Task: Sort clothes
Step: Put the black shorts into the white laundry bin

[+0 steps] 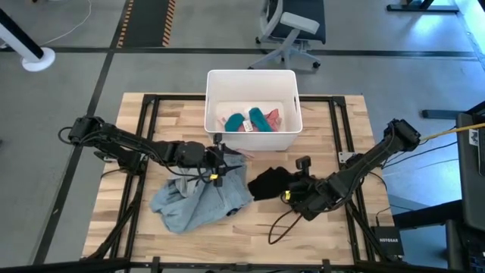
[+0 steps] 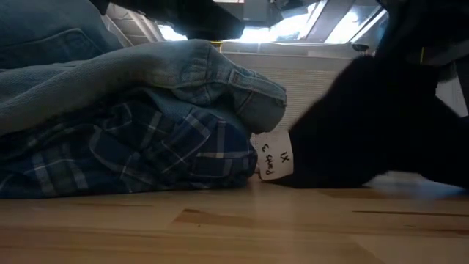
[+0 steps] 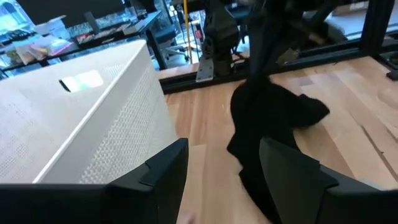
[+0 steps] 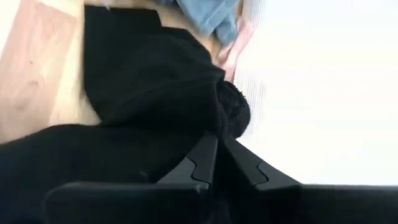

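Note:
A grey-blue shirt (image 1: 198, 199) lies crumpled on the table, over a blue-and-white plaid shirt (image 2: 132, 150). A black garment (image 1: 267, 182) lies to their right, and my right gripper (image 1: 289, 196) is shut on it. My left gripper (image 1: 220, 161) hangs open above the grey-blue shirt's far edge, close to the white bin (image 1: 250, 73), with nothing between its fingers (image 3: 168, 168). Teal pieces (image 1: 258, 119) and a pink piece (image 1: 273, 117) lie inside the bin. My right gripper pinches a bunched-up part of the black garment (image 4: 214, 124) between its two fingers, coming slantwise from above on the table's right side. From that hold the cloth hangs in a drawn-up strip (image 3: 258, 56). Its lower part (image 3: 283, 115) rests on the table.
The bin stands at the table's far middle, its front wall (image 3: 118, 130) just beside my left gripper. A black cable (image 1: 282, 226) loops on the wood near the front right. Bare wood lies along the front edge (image 2: 234, 227). An office chair (image 1: 292, 30) stands beyond the table.

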